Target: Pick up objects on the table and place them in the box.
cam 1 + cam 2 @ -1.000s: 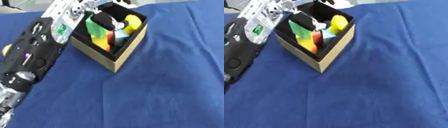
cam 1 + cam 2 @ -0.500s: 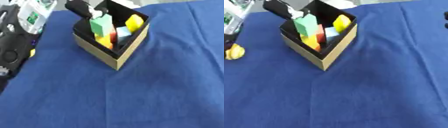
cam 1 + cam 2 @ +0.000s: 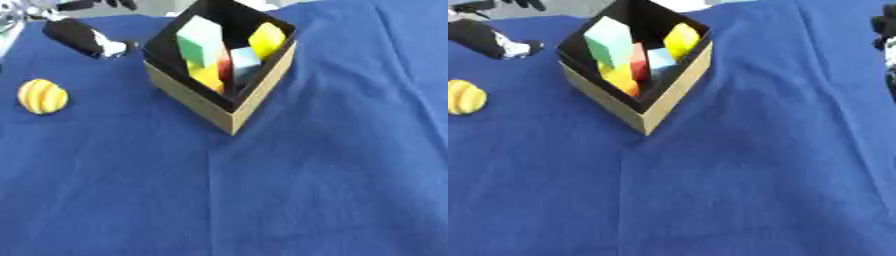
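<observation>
Now the box (image 3: 219,95) stands on the blue-covered desk (image 3: 306,190), already holding green, yellow, red and pale blue blocks. One thing lies outside it: a yellow ribbed ball (image 3: 42,96) to its left. Next, I judge, the ball calls for a grasp from above. The left hand's white-tipped finger shows plainly, but only dark bits of the right hand (image 3: 884,35) show, so its fingers' state cannot be told.

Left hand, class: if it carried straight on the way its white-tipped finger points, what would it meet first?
Most likely the box: the left hand points right toward its left corner. Its height is unclear, so it might pass over the rim instead.
</observation>
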